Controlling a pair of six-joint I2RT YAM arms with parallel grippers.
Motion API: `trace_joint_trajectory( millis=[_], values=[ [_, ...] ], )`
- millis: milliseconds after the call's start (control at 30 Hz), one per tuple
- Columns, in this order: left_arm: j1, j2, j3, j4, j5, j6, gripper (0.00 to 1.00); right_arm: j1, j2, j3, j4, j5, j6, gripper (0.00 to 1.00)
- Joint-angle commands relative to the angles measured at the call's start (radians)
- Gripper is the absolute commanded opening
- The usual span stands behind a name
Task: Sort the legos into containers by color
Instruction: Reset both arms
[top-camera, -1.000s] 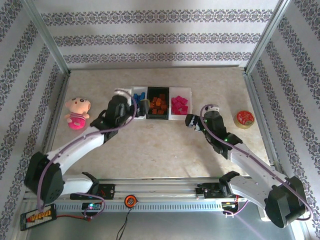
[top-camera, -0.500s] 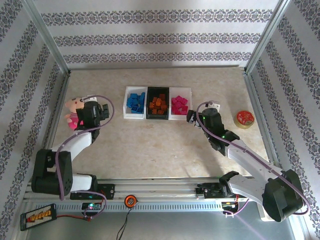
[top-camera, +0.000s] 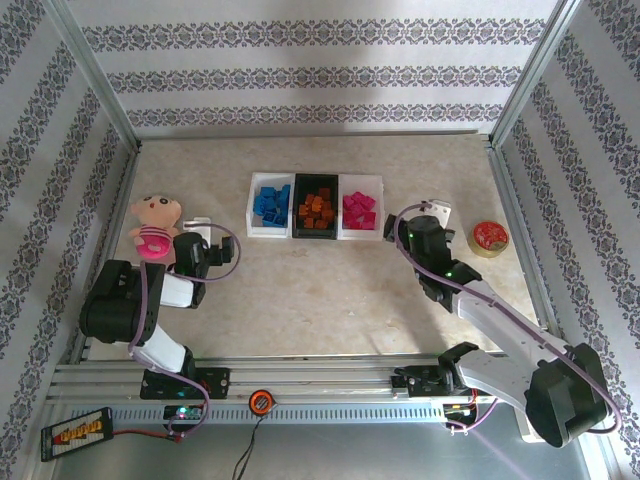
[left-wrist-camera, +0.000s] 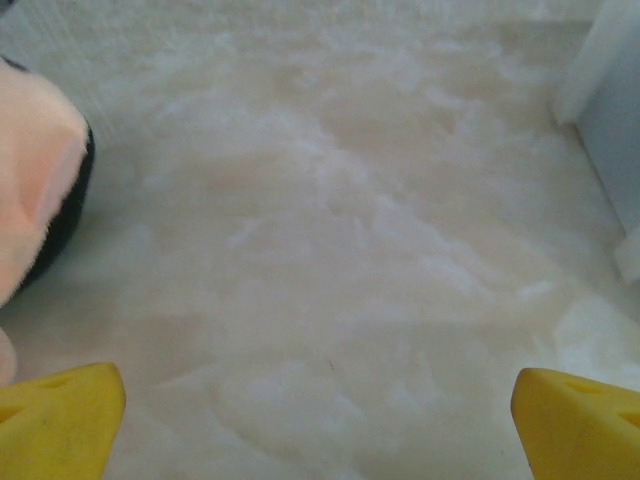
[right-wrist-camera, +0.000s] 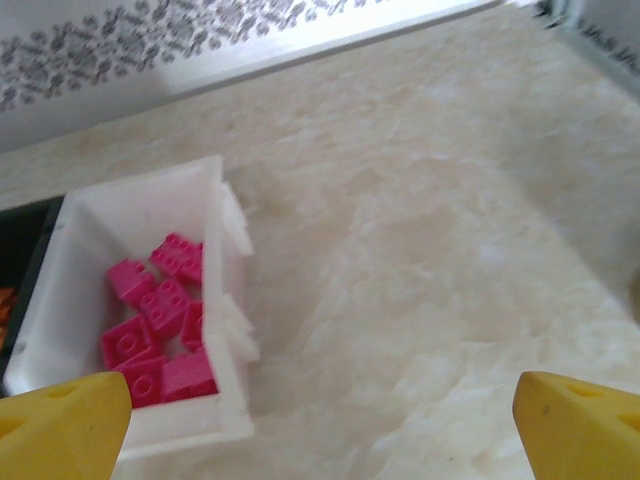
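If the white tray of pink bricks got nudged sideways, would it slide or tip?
Probably slide: the white tray looks like thin, light plastic resting flat on the smooth table. Tipping seems unlikely, since it is low and wide, with the pink bricks lying on its floor. Those loose bricks would likely shift.

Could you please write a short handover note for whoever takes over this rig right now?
Left gripper: open, empty, near the plush doll.
Right gripper: open, empty, beside the right white tray.
Blue legos in left white tray, orange legos in black tray, pink legos in right white tray.
Done: every lego in view is sorted.
Left: seemingly nothing; confirm and park arms.
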Motion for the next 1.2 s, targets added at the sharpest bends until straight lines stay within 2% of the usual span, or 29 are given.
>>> trace_joint_trajectory(
  millis=[0,67,167,300,433,600,700,833,867,933,1000,1167],
  values=[
    [0.019,-0.013,0.032,0.066,-0.025,-0.022,0.99,-0.042,-0.014,0.014,0.080,0.014,-0.141,0.98],
    [0.013,0.005,-0.001,0.166,-0.085,-0.030,0.99,-0.068,-0.012,-0.007,0.159,0.000,-0.243,0.98],
    [0.014,0.003,-0.019,0.196,-0.073,-0.028,0.99,-0.126,0.005,-0.067,0.318,-0.053,-0.406,0.98],
    [0.013,0.004,0.015,0.132,-0.056,-0.022,0.99,-0.214,0.120,-0.115,0.487,-0.105,-0.491,0.98],
    [0.013,0.000,0.018,0.121,-0.048,-0.020,0.99,-0.291,0.285,-0.132,0.593,-0.172,-0.485,0.98],
    [0.013,0.002,0.024,0.111,-0.033,-0.013,0.99,-0.349,0.445,-0.177,0.828,-0.289,-0.458,0.98],
    [0.013,0.001,0.027,0.103,-0.024,-0.011,0.99,-0.378,0.447,-0.154,0.775,-0.345,-0.438,0.98],
    [0.013,-0.001,0.030,0.100,-0.020,-0.008,0.99,-0.388,0.452,-0.164,0.798,-0.385,-0.439,0.98],
    [0.013,0.000,0.029,0.100,-0.019,-0.008,0.99,-0.389,0.460,-0.180,0.825,-0.399,-0.443,0.98],
    [0.013,0.000,0.030,0.099,-0.020,-0.008,0.99,-0.389,0.513,-0.232,0.998,-0.399,-0.443,0.98],
    [0.013,0.000,0.029,0.099,-0.018,-0.007,0.99,-0.391,0.489,-0.211,0.914,-0.389,-0.438,0.98],
    [0.013,0.000,0.030,0.097,-0.015,-0.007,0.99,-0.390,0.495,-0.220,0.942,-0.383,-0.437,0.98]
  ],
)
